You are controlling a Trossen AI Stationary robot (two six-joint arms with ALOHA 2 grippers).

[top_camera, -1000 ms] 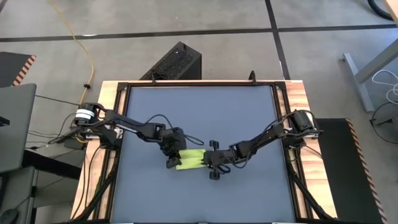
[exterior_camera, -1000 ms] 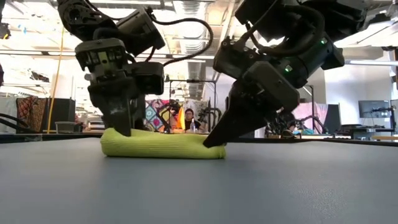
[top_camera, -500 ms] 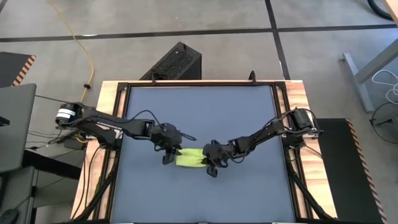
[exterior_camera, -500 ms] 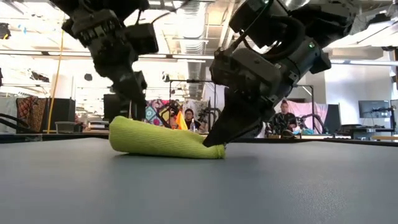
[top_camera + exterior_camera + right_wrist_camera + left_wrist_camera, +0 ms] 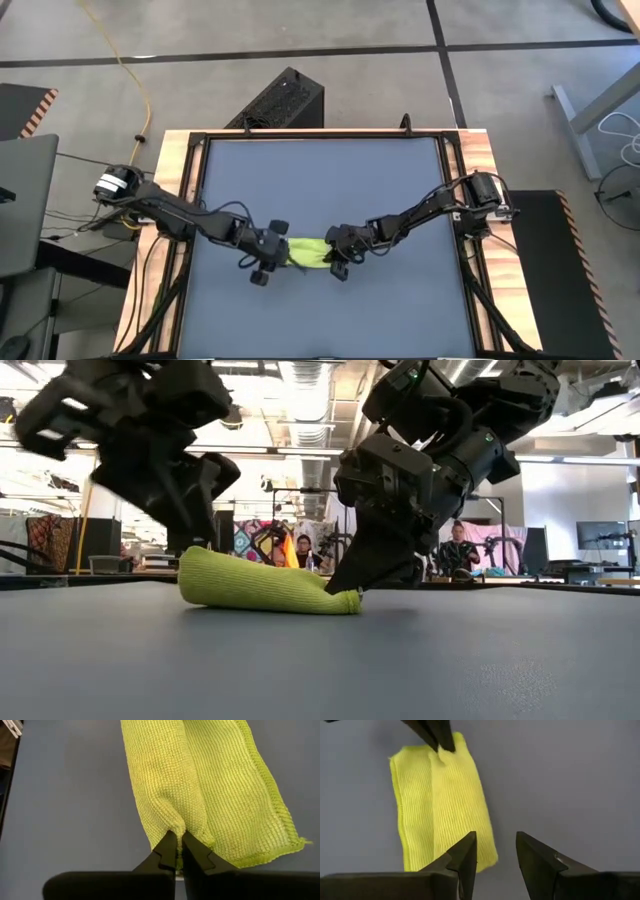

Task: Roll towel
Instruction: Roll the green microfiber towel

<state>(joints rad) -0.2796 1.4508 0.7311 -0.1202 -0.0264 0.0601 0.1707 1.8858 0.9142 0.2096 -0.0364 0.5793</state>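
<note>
The lime towel [image 5: 308, 252] lies as a short thick roll on the dark table [image 5: 320, 180], a little nearer than its middle, resting on its long underside [image 5: 270, 605]. My right gripper [image 5: 176, 840] is at the roll's right end and is shut on it. My left gripper [image 5: 495, 845] hangs open just off the roll's left end [image 5: 445, 850], above the table. Nothing is between its fingers. In the high view it sits at the towel's left [image 5: 265, 268]. My right gripper pinches a small pucker of cloth at the roll's right end [image 5: 175, 826] between its two fingertips. The fingers slant down from the table's right and lie along the roll. The towel rests on the table, its right end [image 5: 345, 600] low under the fingertips.
A black slotted box [image 5: 285, 100] stands on the floor beyond the table's far edge. A wooden frame [image 5: 170, 200] borders the table. In the low view, people [image 5: 458, 550] sit in the room far behind. Bare table lies all around the towel.
My left gripper has lifted off the towel's left end and rolled its wrist. The roll's left end now stands fuller and higher. My right gripper has turned about its own axis and stayed at the right end.
</note>
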